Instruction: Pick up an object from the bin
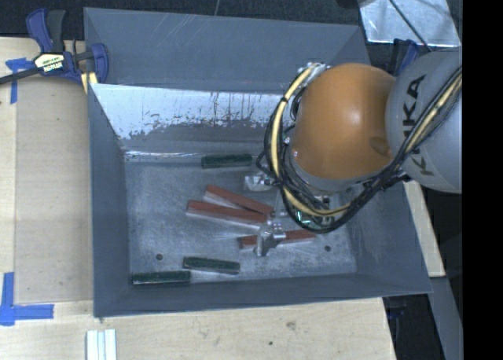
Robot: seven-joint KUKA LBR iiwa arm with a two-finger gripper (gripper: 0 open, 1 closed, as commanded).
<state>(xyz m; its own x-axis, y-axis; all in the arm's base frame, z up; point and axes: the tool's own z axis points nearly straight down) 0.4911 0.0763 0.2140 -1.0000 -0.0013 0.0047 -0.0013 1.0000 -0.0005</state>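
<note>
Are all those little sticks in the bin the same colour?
No, the reddish-brown sticks in the middle differ from the dark green sticks at front and back.

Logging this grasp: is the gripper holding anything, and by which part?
Cannot tell. The gripper sits over a reddish-brown stick, toward its left end.

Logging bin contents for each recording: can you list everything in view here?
Bin: one, grey metal.
Dark green sticks: three; one by the far wall, two at the front left.
Reddish-brown sticks: three, mid-bin; two side by side, one lower right of them.
Gripper: one, metal, open over the brown sticks' right ends.
Orange cover: one, on the wrist, ringed by cables.
</note>
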